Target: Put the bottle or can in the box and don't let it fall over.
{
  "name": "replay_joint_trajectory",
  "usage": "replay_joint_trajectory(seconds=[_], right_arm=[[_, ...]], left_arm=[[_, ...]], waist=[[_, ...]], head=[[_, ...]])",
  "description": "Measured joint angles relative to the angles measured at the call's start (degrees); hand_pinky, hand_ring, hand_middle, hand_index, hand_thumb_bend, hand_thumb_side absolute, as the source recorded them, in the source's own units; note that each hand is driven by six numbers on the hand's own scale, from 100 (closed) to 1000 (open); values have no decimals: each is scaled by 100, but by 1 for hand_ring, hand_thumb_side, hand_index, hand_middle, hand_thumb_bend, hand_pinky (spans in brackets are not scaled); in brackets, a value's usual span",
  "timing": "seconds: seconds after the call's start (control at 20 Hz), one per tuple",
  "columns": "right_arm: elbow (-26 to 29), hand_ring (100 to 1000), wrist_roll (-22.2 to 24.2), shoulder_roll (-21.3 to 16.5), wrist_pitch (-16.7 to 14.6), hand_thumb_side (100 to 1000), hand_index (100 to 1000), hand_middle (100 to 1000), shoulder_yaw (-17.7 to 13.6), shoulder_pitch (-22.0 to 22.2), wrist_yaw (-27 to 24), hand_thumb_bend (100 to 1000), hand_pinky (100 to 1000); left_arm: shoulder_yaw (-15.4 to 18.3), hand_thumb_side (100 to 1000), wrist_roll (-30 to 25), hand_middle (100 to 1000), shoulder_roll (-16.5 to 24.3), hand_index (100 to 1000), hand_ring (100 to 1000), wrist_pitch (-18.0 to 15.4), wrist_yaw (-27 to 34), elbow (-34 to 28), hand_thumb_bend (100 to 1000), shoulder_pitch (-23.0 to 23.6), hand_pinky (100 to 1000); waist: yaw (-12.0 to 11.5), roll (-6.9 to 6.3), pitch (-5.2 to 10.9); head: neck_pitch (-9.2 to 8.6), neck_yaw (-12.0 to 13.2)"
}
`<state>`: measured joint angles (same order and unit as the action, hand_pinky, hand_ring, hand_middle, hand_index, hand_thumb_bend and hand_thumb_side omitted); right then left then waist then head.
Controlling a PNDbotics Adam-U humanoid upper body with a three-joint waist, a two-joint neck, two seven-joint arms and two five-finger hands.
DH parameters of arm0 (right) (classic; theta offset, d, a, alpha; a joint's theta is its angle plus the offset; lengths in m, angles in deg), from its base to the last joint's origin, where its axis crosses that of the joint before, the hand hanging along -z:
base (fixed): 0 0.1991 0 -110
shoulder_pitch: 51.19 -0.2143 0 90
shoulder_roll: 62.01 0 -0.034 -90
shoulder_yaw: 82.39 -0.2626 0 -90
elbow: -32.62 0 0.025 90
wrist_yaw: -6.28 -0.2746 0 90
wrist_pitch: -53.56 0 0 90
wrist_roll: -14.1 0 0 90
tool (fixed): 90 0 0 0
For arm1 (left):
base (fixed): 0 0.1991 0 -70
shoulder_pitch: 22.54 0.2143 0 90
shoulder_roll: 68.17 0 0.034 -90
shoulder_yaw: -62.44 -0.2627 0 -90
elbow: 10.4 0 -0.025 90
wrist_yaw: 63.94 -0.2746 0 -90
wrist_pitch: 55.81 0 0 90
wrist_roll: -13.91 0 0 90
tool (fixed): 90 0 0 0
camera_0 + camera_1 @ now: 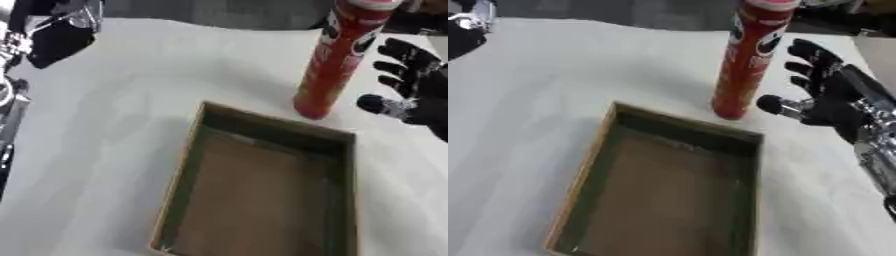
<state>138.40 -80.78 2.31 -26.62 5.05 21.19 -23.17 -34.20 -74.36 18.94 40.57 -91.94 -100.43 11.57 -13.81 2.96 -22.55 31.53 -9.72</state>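
Note:
A tall red can (336, 59) with a pink lid stands upright on the white table, just beyond the far right corner of the box (627, 116). The box is an open cardboard tray with a brown floor and nothing inside. My right hand (829, 97) is open right beside the can, fingers spread and thumb pointing toward the can's lower half, with a small gap between them. My left hand (54, 37) shows as a dark shape at the upper left, far from the can; its fingers are not clear.
The white table (105, 125) stretches to the left of the box. Silver and black arm parts (10, 100) run down the left edge. Dark floor lies past the table's far edge (623, 12).

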Motion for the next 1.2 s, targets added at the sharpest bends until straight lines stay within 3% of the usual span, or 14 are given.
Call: replay_joint_trajectory(seconds=[0.3, 1.2], right_arm=[[-65, 1000, 3, -3, -8, 187, 1000, 1000, -7, -63, -6, 786, 1000], [-543, 1000, 51, -367, -353, 183, 1000, 1000, -37, -359, -262, 783, 1000]], left_arm=[[24, 277, -16, 416, 1, 866, 606, -33, -6, 73, 100, -66, 573], [195, 262, 40, 418, 11, 866, 605, -276, -185, 605, 100, -601, 575]], waist=[[-4, 38, -85], [-326, 143, -340]], head=[[-64, -5], [-269, -164]])
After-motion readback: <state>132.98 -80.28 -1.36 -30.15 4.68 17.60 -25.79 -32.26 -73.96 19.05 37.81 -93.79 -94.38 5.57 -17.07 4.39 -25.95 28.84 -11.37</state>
